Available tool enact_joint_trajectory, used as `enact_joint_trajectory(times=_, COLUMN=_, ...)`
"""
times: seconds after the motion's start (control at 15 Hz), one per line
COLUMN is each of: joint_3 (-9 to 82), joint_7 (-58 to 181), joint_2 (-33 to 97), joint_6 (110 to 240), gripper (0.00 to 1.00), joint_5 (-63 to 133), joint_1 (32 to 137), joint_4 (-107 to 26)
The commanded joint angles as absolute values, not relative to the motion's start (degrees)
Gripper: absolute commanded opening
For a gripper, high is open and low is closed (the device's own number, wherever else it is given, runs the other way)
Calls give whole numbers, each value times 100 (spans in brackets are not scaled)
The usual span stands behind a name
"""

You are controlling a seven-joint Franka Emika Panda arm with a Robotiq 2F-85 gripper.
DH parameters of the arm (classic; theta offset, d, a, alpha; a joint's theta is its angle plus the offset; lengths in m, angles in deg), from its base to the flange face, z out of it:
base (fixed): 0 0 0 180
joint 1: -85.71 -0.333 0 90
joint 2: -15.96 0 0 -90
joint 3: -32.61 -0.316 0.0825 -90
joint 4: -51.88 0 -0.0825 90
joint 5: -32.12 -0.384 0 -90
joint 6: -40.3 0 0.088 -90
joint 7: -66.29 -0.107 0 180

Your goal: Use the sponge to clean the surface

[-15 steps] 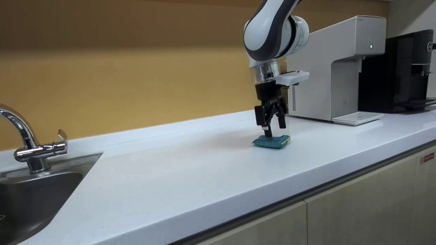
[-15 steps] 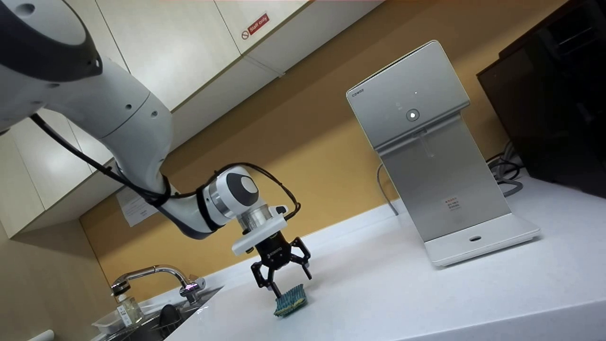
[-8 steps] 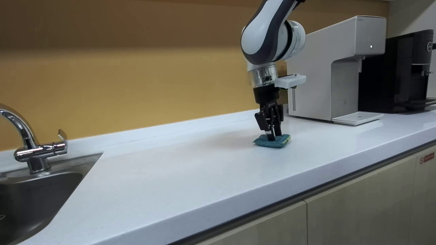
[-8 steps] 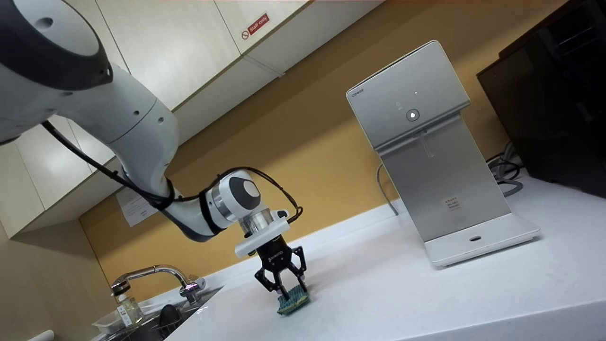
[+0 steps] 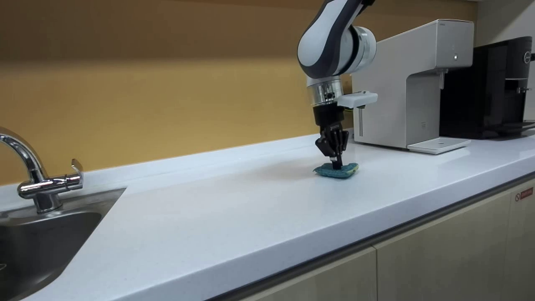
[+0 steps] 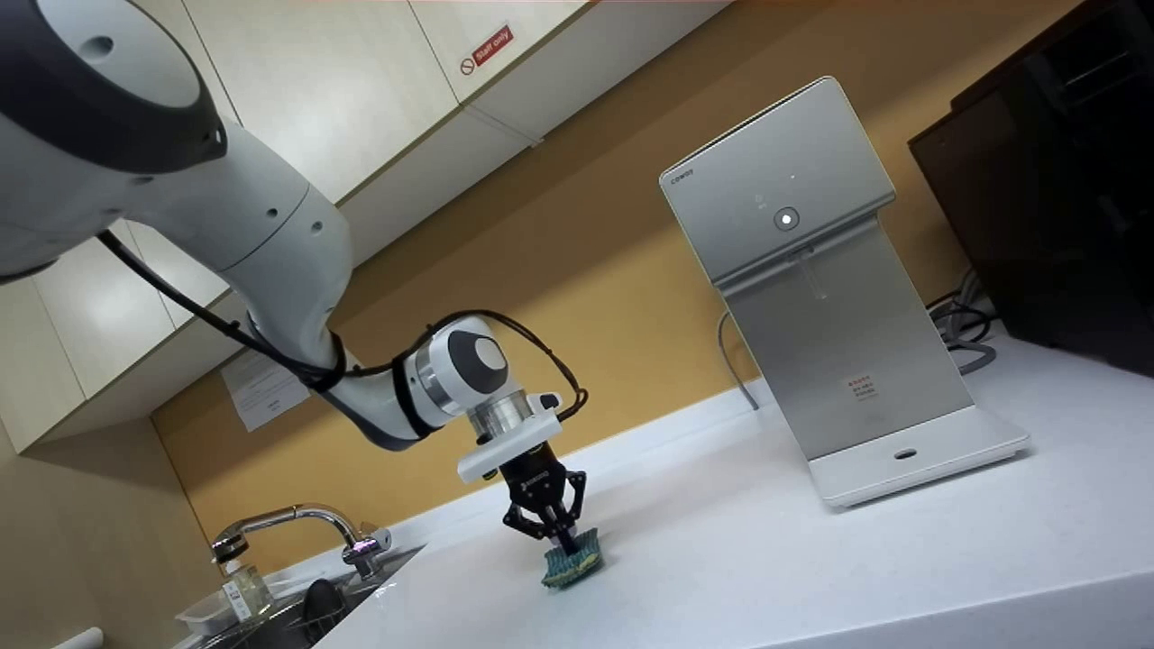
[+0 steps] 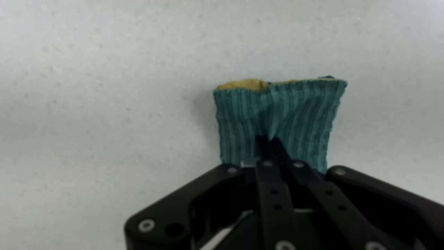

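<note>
The sponge (image 7: 301,111), a teal-green ribbed pad with a yellow edge, rests on the white countertop surface (image 5: 209,217) or just above it; I cannot tell which. My gripper (image 7: 270,139) points down at its middle. Between the closed fingertips the cloth is pinched into a fold, with creases running out from it in the wrist view. Both exterior views show the black gripper (image 5: 337,166) upright over the sponge (image 6: 572,568), its fingers drawn together. The sponge's underside and its part beneath the gripper are hidden.
A tall white-grey water dispenser (image 5: 418,92) stands right of the arm, a black machine (image 5: 480,92) beyond it. At the left lie the steel sink (image 5: 46,246) and its faucet (image 5: 46,186). The yellow wall (image 5: 167,108) runs behind; wall cabinets (image 6: 343,81) hang overhead.
The jaws stood wide over the sponge a second ago, then came down on it and closed, bunching its middle. Sponge and gripper have since shifted slightly right and up in both exterior views.
</note>
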State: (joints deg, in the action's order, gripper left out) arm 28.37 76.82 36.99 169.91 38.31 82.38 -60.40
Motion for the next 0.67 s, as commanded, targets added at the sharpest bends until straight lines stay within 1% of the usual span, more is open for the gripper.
enact_joint_trajectory(times=0.0, joint_3=3014, joint_7=7426, joint_2=3997, joint_6=16891, gripper=1, joint_5=3336, joint_1=8538, joint_4=-5566)
enact_joint_trajectory(times=0.33, joint_3=3284, joint_7=7070, joint_2=4268, joint_6=16971, gripper=1, joint_5=2791, joint_1=8887, joint_4=-5252)
enact_joint_trajectory(times=0.6, joint_3=3226, joint_7=6738, joint_2=4436, joint_6=17076, gripper=1, joint_5=2751, joint_1=8728, joint_4=-4982)
